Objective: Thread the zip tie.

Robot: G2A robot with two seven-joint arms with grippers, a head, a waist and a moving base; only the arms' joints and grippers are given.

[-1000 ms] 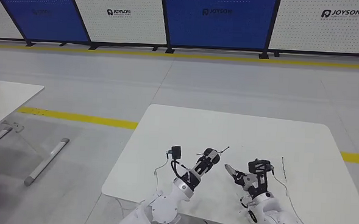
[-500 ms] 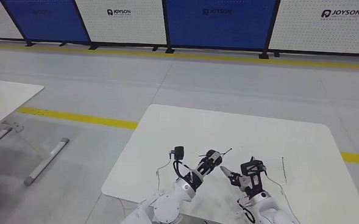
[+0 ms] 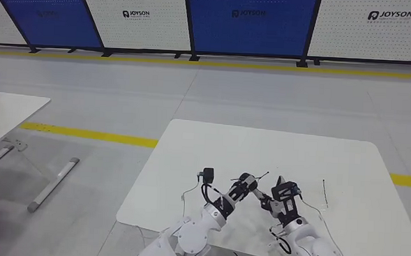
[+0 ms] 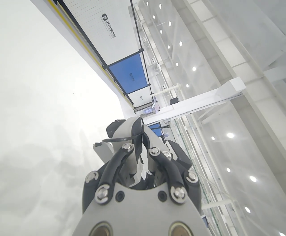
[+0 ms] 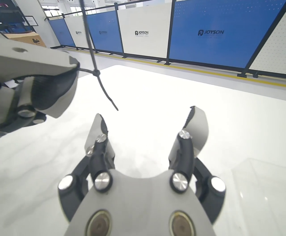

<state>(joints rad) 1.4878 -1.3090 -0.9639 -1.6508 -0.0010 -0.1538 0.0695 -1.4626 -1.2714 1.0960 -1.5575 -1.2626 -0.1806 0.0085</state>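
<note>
The white table (image 3: 295, 150) spans the near half of the top view, and both arms work high over its near edge, at about 6 o'clock from the table's centre.

The left gripper (image 3: 247, 181) has its jaws pressed together on the black zip tie (image 4: 118, 139), pinching the strap close to its head. In the right wrist view, the left gripper (image 5: 44, 89) holds the zip tie (image 5: 96, 72) so that the head sticks out just past the fingertips. A strand appears to pass through the head already, and its free pointed end hangs down towards the table.

The right gripper (image 3: 266, 197) sits at roughly 4 o'clock from the left one, very near but not touching. In its own wrist view, the right gripper (image 5: 147, 114) has its jaws wide apart and holds nothing.

The coming move turns on that loose tail. Its tip is just ahead of the open right jaws and nearer one finger than the other, while its long axis slants from the head down towards them. The right arm looks best placed to shift slightly towards 10 o'clock, close on the tail and draw it through.

A second zip tie (image 3: 324, 192) lies flat on the table at about 3 o'clock from the right gripper, well apart from it.
</note>
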